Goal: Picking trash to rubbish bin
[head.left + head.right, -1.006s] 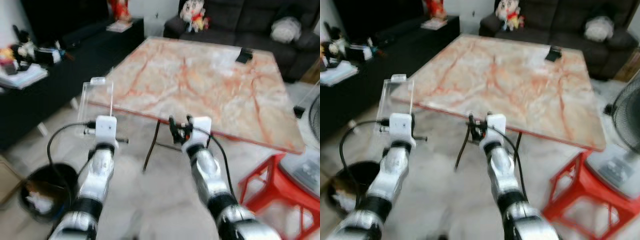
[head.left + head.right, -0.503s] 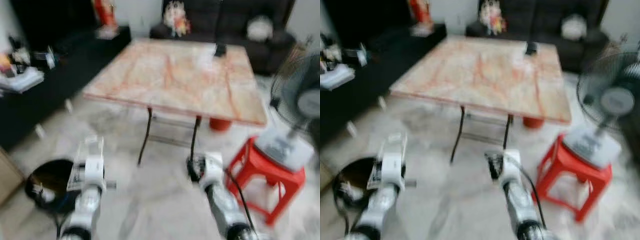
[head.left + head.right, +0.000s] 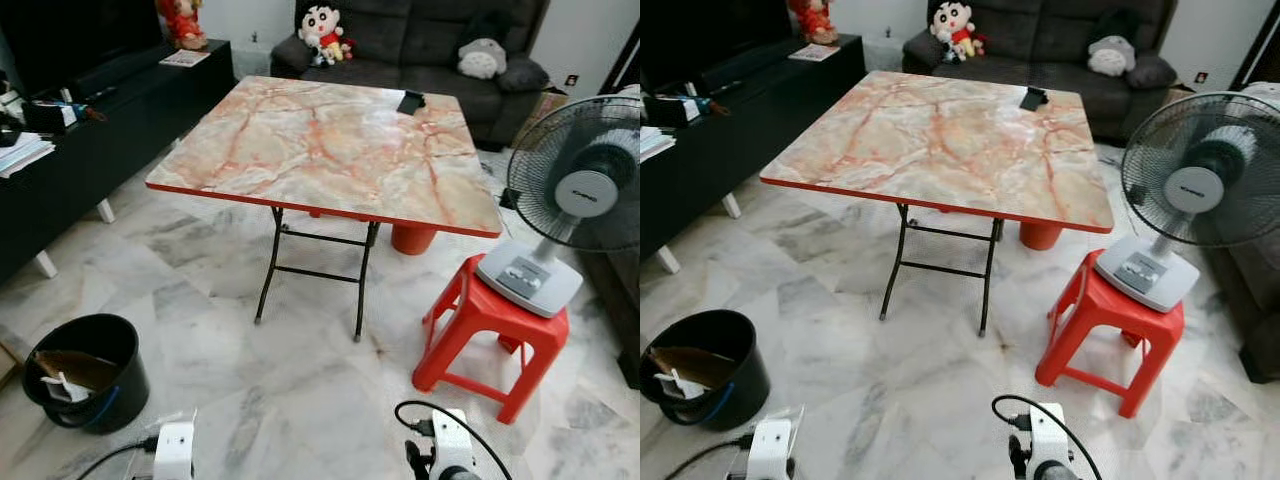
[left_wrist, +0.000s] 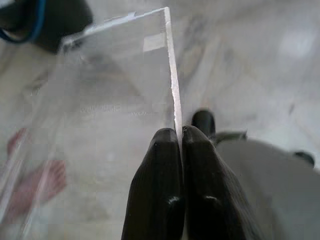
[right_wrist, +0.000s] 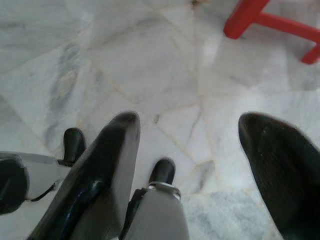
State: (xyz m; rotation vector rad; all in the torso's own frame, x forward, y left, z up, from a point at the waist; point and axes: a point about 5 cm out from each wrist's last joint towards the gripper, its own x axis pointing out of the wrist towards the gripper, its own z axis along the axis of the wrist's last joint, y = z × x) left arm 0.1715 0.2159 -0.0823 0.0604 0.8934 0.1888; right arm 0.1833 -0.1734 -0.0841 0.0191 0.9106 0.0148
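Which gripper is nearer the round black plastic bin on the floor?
Left. The left gripper, pinching a clear plastic sheet, is just beside the round black plastic bin; the right gripper hangs farther toward the red stool.

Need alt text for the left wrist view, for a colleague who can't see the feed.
The left gripper has its two black fingers shut on the edge of a clear plastic box, held above pale marble floor. A black bin sits at the far corner of the frame, beyond the box.
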